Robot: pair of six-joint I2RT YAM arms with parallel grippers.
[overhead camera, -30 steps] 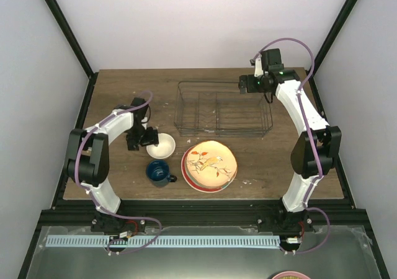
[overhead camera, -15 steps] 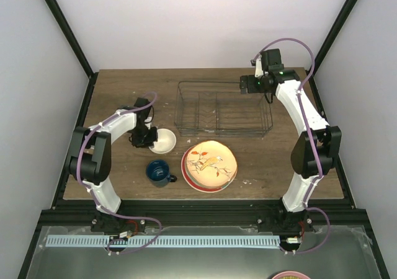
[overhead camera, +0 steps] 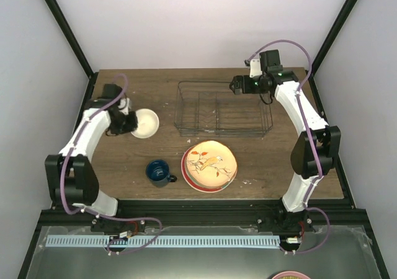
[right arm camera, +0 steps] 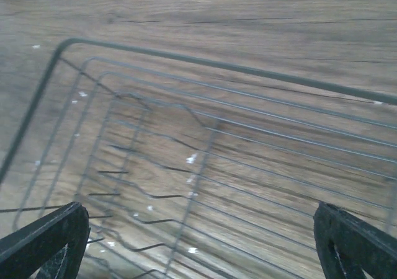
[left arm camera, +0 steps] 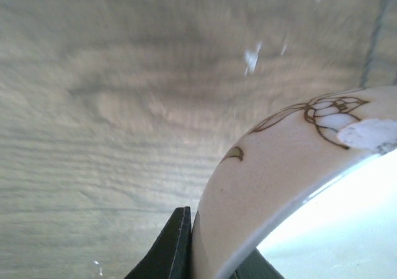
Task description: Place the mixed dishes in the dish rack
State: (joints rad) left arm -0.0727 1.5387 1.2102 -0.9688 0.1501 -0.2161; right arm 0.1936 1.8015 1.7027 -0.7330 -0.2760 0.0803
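While the bowl point(overhead camera: 145, 123) hangs over the left of the table point(overhead camera: 124, 161), well apart from the rack point(overhead camera: 223, 108), the left gripper point(overhead camera: 131, 123) clamps its left rim. Wrist view: one dark finger point(left arm camera: 177, 248) lies on the outer wall, and the other is mostly hidden inside. The bowl is cut off by the frame, with a brown line drawing on its wall. It is clear of the wood.

Mug point(overhead camera: 160, 171) and stack of plates point(overhead camera: 209, 161) stand side by side near the front edge. The bird-print plate is on top. Lower plates show only as a red rim, count unclear.

Left arm reaches outward, elbow bent. Right arm arches forward, with the right gripper point(overhead camera: 236, 85) above the rack's far edge. Its fingers point(right arm camera: 46, 242) are spread wide with nothing between them, and only the tips are in view.
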